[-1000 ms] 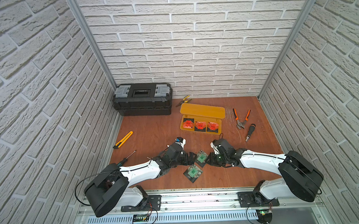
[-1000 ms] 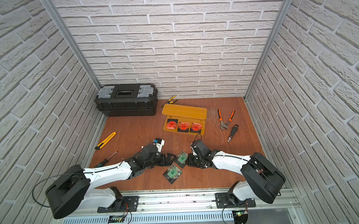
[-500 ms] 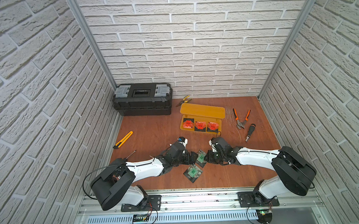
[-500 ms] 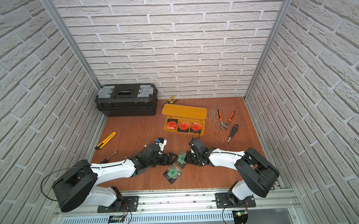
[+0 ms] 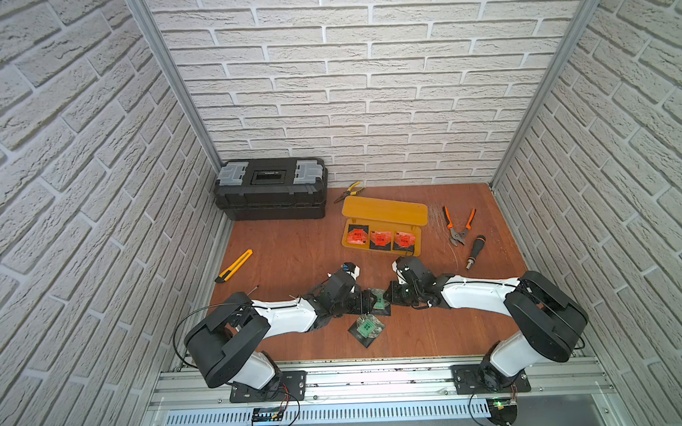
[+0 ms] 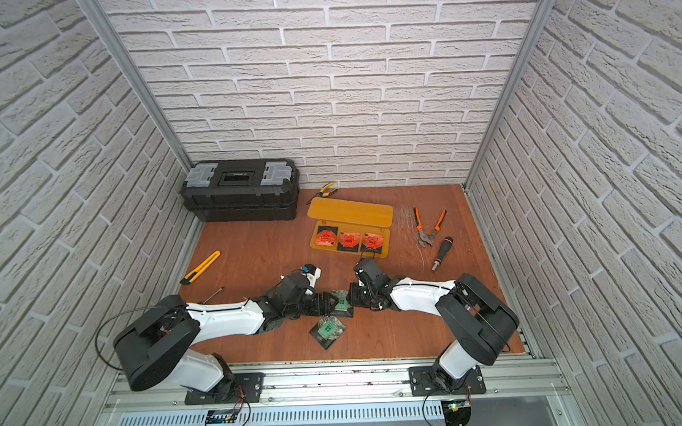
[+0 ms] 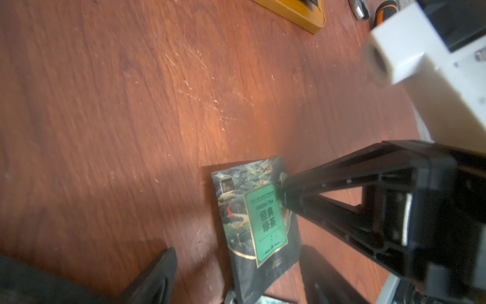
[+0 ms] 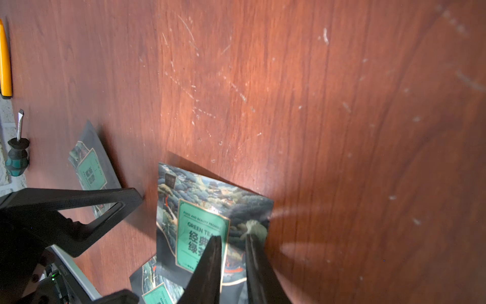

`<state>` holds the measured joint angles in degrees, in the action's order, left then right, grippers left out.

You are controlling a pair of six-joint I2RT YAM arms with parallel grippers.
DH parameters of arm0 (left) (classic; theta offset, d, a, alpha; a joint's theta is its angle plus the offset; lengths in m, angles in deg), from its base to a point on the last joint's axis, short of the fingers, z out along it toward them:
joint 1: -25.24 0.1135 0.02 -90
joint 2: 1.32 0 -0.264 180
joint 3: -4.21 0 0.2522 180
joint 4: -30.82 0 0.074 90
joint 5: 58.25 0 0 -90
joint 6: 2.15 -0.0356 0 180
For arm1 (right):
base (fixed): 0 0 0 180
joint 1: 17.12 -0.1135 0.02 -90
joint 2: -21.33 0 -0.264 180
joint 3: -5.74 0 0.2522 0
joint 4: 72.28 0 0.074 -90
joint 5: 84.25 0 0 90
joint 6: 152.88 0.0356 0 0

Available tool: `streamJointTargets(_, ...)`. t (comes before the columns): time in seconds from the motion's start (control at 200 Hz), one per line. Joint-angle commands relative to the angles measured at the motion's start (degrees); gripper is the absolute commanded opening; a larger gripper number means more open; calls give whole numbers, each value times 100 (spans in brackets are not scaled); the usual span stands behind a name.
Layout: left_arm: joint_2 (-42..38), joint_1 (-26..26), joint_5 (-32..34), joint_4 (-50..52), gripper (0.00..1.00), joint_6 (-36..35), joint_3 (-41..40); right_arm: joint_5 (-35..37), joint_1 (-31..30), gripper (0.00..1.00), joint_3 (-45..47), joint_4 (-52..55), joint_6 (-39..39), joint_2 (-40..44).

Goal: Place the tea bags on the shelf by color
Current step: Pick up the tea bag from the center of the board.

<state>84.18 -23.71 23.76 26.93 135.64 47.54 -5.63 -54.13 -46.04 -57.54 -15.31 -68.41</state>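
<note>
The yellow-orange shelf point(image 5: 383, 214) stands at the back with three red-labelled tea bags point(image 5: 380, 239) on its lower plate. Both grippers meet at a green-labelled tea bag point(image 5: 378, 298) point(image 7: 259, 221) point(image 8: 202, 229) on the table. My right gripper point(image 8: 232, 260) point(image 5: 390, 297) is shut on one edge of it, which looks slightly raised. My left gripper point(image 7: 240, 279) point(image 5: 369, 301) is open, a finger on each side of the same bag without touching it. A second green bag point(image 8: 157, 293) lies partly under that one. A third point(image 5: 367, 327) point(image 8: 90, 171) lies apart, to the left, beneath my left arm.
A black toolbox point(image 5: 271, 189) sits at the back left, with yellow pliers point(image 5: 348, 192) beside it. Orange pliers point(image 5: 458, 226) and a screwdriver point(image 5: 475, 251) lie right of the shelf. A yellow utility knife point(image 5: 234, 266) and a small screwdriver point(image 8: 17, 155) lie at the left.
The left gripper's jaws have narrowed around the green tea bag. The right arm has drawn in slightly, and its jaws have closed a little more on the bag.
</note>
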Motion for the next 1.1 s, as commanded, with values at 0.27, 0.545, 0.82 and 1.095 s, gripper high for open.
streamJointTargets(0.27, 452, -96, -248, -448, 63, 120, 265, 64, -10, 21, 25, -28, -75, -69)
streamJointTargets(0.545, 685, -126, -339, -545, 55, 221, 335, 74, -8, 21, 76, -21, -77, -39)
streamJointTargets(0.82, 673, -134, -339, -618, 41, 266, 340, 63, 9, 21, 98, -18, -87, -27)
streamJointTargets(1.095, 600, -133, -306, -596, 27, 255, 340, 77, 24, 21, 119, -9, -116, 61)
